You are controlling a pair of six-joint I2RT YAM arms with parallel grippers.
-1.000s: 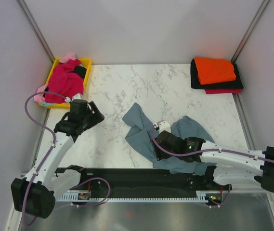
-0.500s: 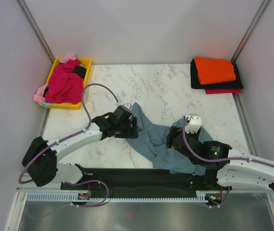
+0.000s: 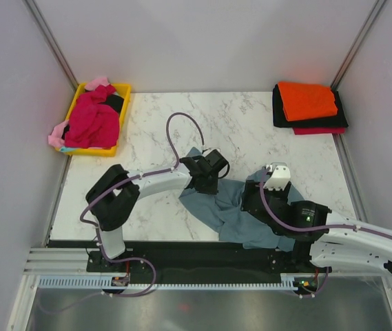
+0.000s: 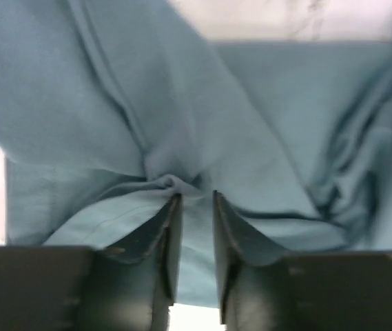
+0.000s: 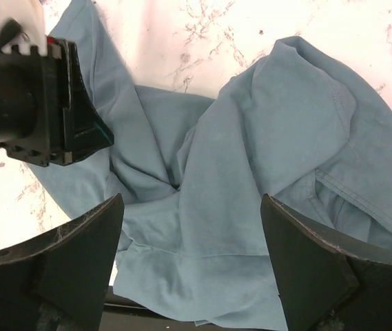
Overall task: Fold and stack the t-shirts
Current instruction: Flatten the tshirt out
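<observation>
A slate blue-grey t-shirt (image 3: 233, 210) lies crumpled on the marble table near the front edge. My left gripper (image 3: 208, 185) reaches in from the left and is shut on a puckered fold of the blue-grey t-shirt (image 4: 264, 103); cloth fills the narrow gap at the left gripper (image 4: 194, 196). My right gripper (image 5: 190, 207) hovers wide open above the blue-grey t-shirt (image 5: 251, 158), nothing between its fingers. In the top view the right gripper (image 3: 252, 196) sits over the shirt's right half. Folded orange (image 3: 307, 100), black (image 3: 278, 114) and red (image 3: 320, 130) t-shirts are stacked at the back right.
A yellow tray (image 3: 122, 89) at the back left holds a magenta t-shirt (image 3: 94, 118), with a pink one (image 3: 58, 132) hanging over its edge. Grey walls close in both sides and the back. The left gripper's body (image 5: 37, 103) shows in the right wrist view.
My left arm swung from beside the yellow tray across to the blue-grey t-shirt and narrowed its jaws onto a fold. My right gripper opened wide and drew back to the right.
</observation>
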